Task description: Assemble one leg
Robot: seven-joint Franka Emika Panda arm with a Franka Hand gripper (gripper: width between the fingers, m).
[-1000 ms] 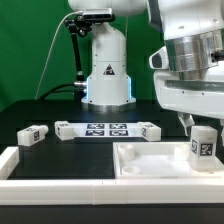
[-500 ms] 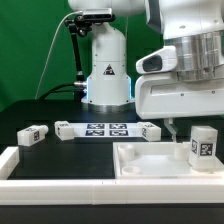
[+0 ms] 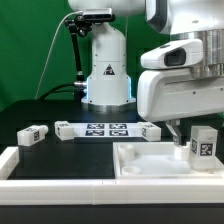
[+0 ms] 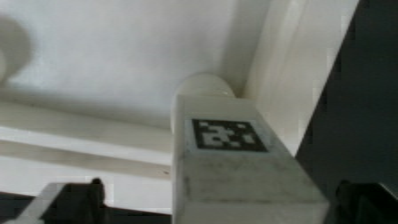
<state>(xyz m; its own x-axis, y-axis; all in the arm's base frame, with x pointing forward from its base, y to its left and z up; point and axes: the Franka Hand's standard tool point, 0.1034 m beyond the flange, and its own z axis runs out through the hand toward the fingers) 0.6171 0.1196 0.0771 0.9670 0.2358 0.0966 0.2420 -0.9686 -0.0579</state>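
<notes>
The leg (image 3: 203, 142) is a small white block with a square marker, standing upright on the white panel (image 3: 145, 165) at the exterior view's right. My gripper (image 3: 192, 146) hangs low over it, and one dark finger (image 3: 180, 141) shows just to the leg's left. In the wrist view the leg (image 4: 231, 150) rises between my two dark fingertips (image 4: 71, 203). There is a gap between the leg and that fingertip, so the gripper (image 4: 217, 205) is open around the leg without holding it.
Another small marked block (image 3: 32, 134) lies at the exterior view's left. Two more white parts (image 3: 66, 129) (image 3: 150, 130) lie at either end of the marker board (image 3: 106, 129). A white raised wall (image 3: 45, 182) runs along the front. The robot base (image 3: 106, 70) stands behind.
The gripper has turned, bringing the finger beside the leg. The leg and other parts have not moved.
</notes>
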